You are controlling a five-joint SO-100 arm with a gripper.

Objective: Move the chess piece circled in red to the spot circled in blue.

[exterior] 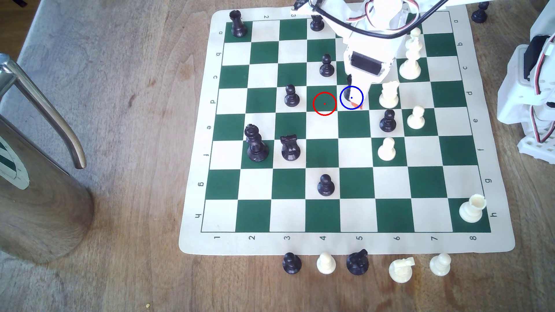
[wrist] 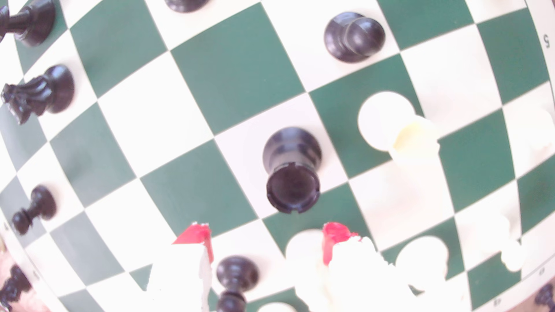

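The black rook [wrist: 291, 168] stands upright on the cream square with the blue ring [exterior: 351, 97]. It sits just ahead of the gripper [wrist: 267, 237], in line with the gap between the red-tipped fingers [wrist: 195, 235]. The gripper is wide open and holds nothing. The rook is a dark tower with a notched top.

rook [wrist: 290, 171] upright on the ringed spot [exterior: 357, 95], empty ringed square [exterior: 324, 103] just beside, exterior view's left
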